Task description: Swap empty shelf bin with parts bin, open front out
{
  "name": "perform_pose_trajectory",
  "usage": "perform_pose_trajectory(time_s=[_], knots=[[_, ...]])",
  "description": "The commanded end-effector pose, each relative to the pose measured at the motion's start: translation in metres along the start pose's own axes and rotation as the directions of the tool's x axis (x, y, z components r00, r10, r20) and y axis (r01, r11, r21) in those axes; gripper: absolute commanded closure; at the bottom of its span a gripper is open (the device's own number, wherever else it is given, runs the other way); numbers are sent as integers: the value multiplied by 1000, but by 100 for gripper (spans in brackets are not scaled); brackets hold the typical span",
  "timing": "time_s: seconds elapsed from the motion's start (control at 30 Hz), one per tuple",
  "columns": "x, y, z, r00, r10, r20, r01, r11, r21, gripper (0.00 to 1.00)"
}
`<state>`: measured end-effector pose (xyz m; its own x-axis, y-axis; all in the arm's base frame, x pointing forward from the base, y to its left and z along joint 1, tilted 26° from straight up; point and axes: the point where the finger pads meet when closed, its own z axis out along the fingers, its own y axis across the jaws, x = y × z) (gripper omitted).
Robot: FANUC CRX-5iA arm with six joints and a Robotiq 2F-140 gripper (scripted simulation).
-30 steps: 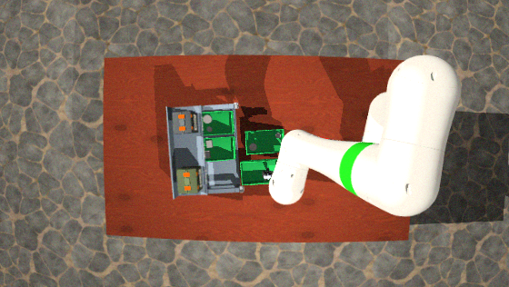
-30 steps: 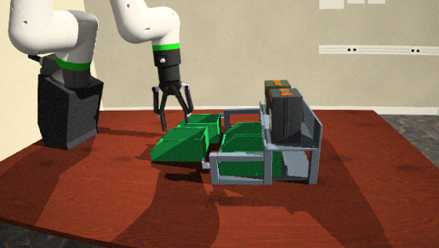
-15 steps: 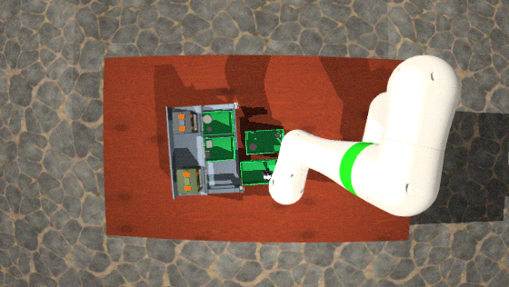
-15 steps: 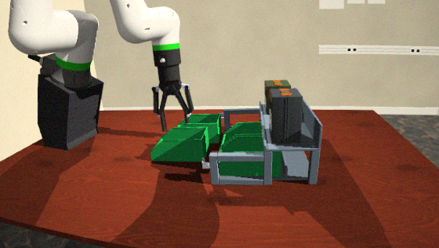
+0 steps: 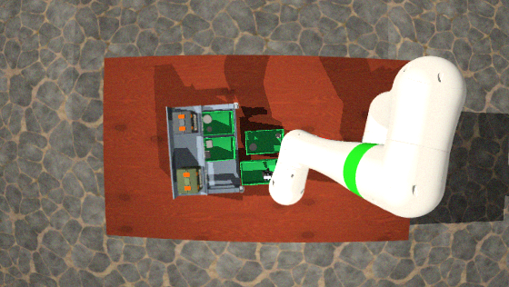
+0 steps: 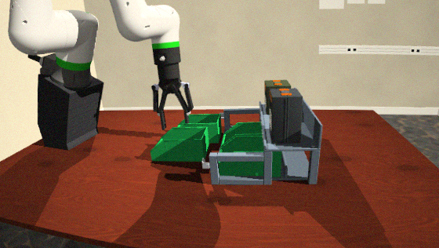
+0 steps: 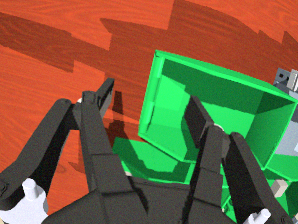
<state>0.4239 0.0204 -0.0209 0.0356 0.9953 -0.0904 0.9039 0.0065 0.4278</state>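
Observation:
An empty green open bin (image 5: 252, 173) (image 6: 204, 119) (image 7: 220, 110) stands upright on the table, in front of the grey shelf (image 5: 184, 152) (image 6: 313, 129). My gripper (image 6: 175, 122) (image 7: 150, 98) is open, with one finger on each side of this bin's low front wall and nothing gripped. In the top view the arm hides most of the gripper. A second green bin (image 5: 265, 138) (image 6: 180, 145) stands beside the empty one on the table, with a round grey part (image 5: 254, 146) in it. The shelf's end slot (image 5: 223, 179) holds no bin.
Two more green bins (image 5: 218, 122) (image 5: 220, 147) with parts sit in the shelf. A dark box (image 5: 186, 122) (image 6: 286, 114) and an olive box (image 5: 188, 179) (image 6: 276, 84) stand on its rear part. The robot's base (image 6: 67, 114) stands at the table's end.

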Motion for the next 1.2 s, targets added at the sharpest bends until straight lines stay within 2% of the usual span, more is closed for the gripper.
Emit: perform_pose_trajectory(time_s=[0.0, 1.17], knots=[[0, 1, -3, 1000, 0, 0, 0, 1000, -1, 38], [0, 1, -68, 1000, 0, 0, 0, 1000, -1, 38]])
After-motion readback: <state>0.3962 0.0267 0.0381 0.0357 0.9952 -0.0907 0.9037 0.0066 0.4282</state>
